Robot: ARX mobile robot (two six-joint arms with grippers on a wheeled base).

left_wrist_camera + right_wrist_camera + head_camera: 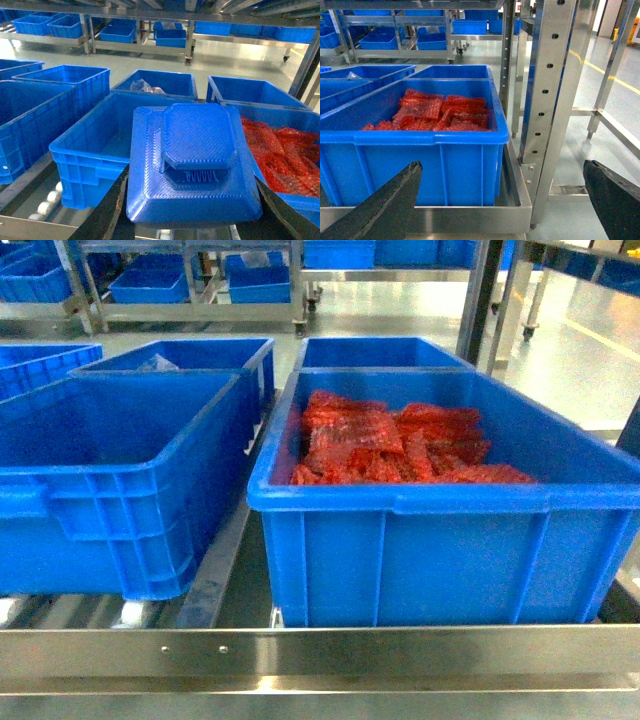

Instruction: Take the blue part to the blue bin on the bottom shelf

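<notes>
The blue part point(195, 160), a flat printed piece with a raised octagonal top, fills the middle of the left wrist view. My left gripper point(195, 217) is shut on it, its dark fingers point(107, 215) showing at either side below the part. The part hangs over the gap between an empty blue bin point(85, 155) and a blue bin of red parts point(305, 200). My right gripper point(502, 167) is open and holds nothing, facing the shelf's front corner. Only a bit of my right gripper shows in the head view.
The shelf holds an empty blue bin point(120, 470) at left and a bin of red bagged parts point(400, 500) at right, with more bins behind. A steel front rail point(320, 650) runs along the shelf edge. A perforated upright post point(555, 75) stands right of the red-part bin point(420, 137).
</notes>
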